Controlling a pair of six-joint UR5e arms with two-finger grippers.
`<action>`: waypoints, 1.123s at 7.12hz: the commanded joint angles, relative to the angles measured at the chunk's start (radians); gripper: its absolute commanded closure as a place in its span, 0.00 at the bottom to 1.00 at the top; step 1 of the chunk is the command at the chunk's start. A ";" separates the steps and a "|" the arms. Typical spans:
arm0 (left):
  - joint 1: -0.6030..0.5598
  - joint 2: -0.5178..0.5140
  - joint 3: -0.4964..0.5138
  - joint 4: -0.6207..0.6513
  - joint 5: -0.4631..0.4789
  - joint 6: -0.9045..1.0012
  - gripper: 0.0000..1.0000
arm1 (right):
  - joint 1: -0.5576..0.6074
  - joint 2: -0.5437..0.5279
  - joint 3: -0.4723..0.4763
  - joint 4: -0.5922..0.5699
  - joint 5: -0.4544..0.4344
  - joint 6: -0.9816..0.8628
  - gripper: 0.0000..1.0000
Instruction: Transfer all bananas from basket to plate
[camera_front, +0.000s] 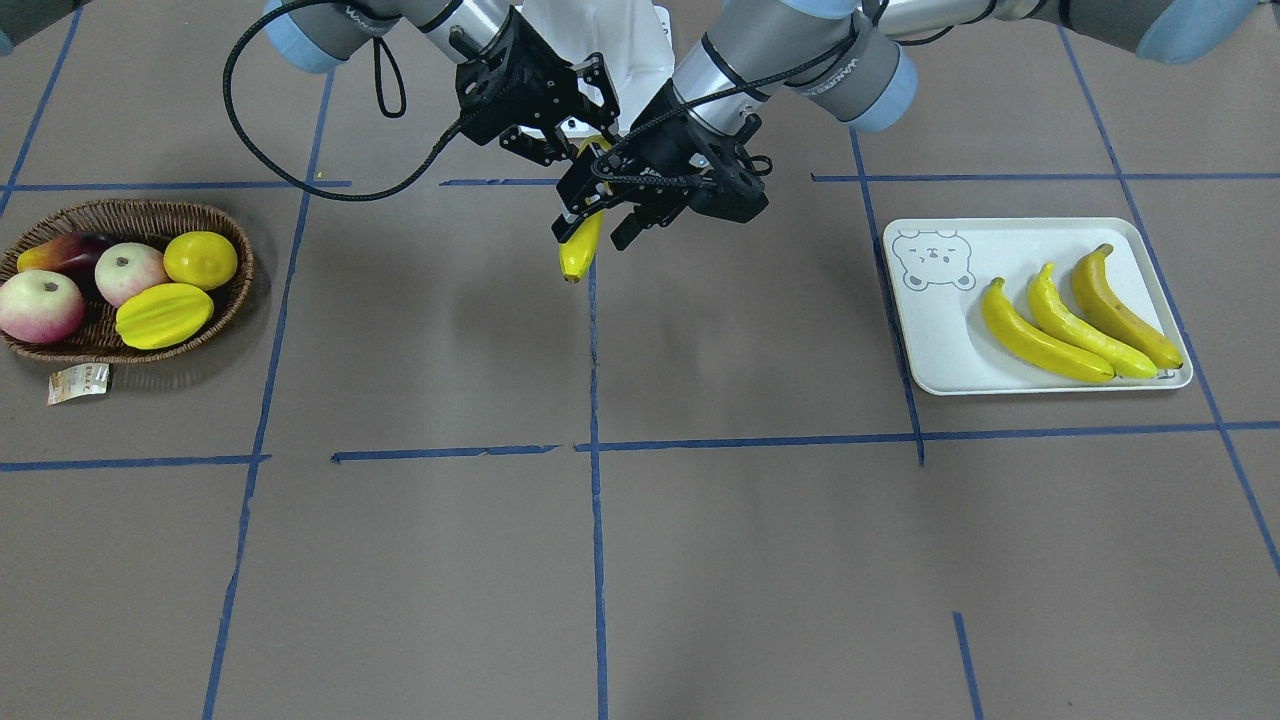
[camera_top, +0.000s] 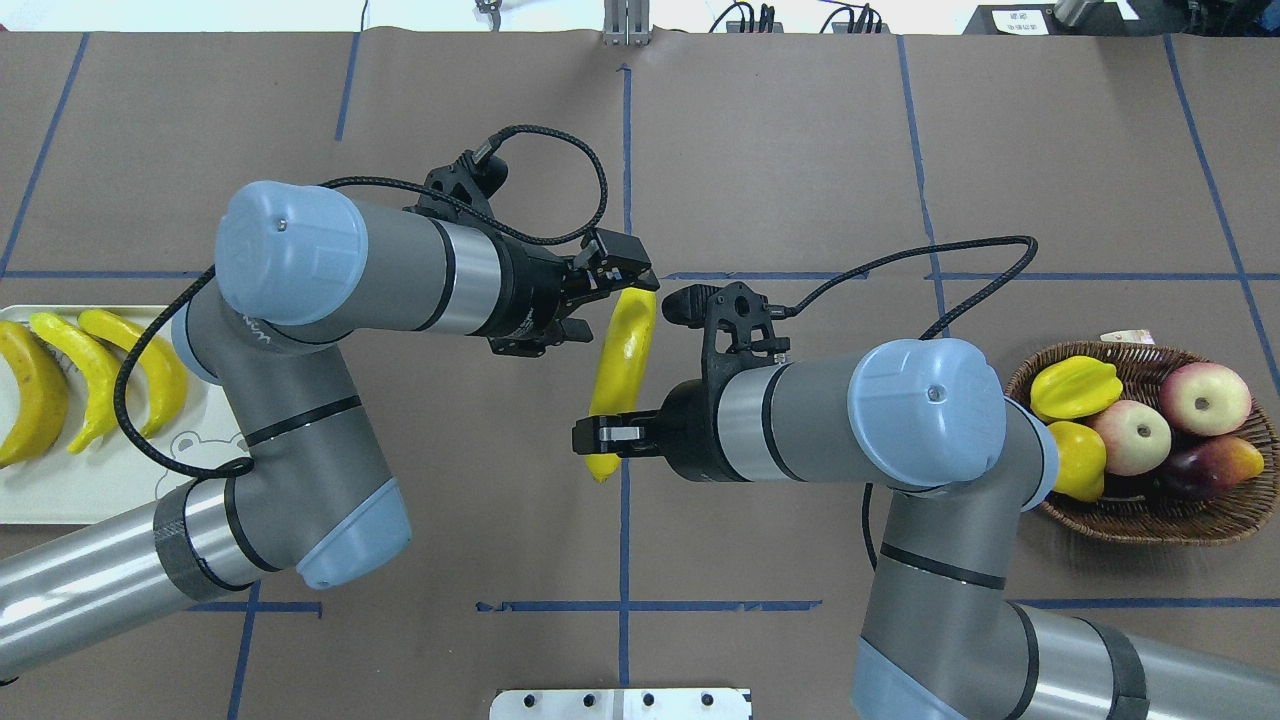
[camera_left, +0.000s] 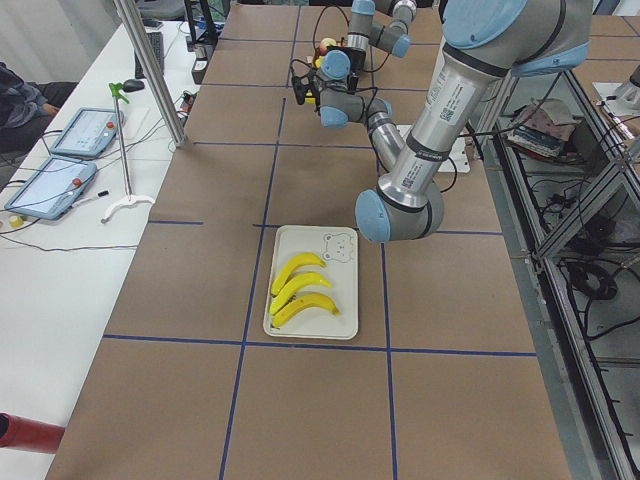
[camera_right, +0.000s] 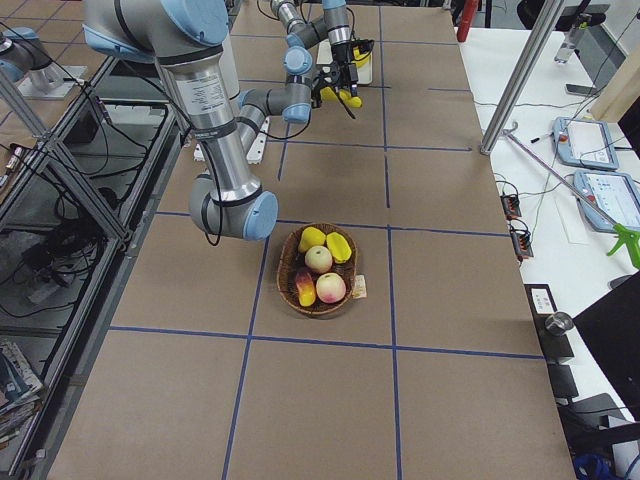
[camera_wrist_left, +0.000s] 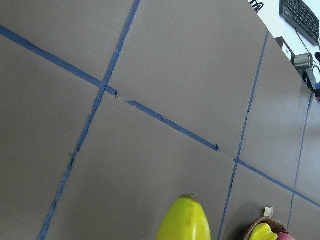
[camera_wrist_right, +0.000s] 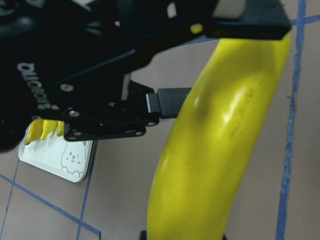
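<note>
Yellow banana (camera_top: 625, 350) is hanging over the tabletop (camera_front: 700, 550). We're seeing the right hand (camera_top: 605, 437) clamping one end and the left hand (camera_top: 605, 305) straddling the other, can't tell if it's gripping. Three other bananas (camera_front: 1070, 320) are lying on the plate (camera_front: 940, 350).

The left arm (camera_top: 290, 400), at frame left, and the right arm (camera_top: 930, 410), at frame right, are grey tubes with pale-blue rounded joint caps and black bands. Black braided cables (camera_top: 545, 130) loop to the black, angular left gripper (camera_top: 610, 305) and right gripper (camera_top: 608, 436).
</note>
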 joint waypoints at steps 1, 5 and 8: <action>0.008 -0.008 0.004 -0.001 0.001 -0.002 0.13 | 0.000 0.000 0.002 0.000 0.000 0.000 0.99; 0.008 -0.011 0.003 -0.001 0.001 -0.009 0.75 | 0.000 0.000 0.002 0.000 0.000 0.000 0.98; 0.007 -0.008 -0.005 -0.002 0.001 -0.008 1.00 | 0.000 0.006 0.004 -0.001 0.000 0.008 0.64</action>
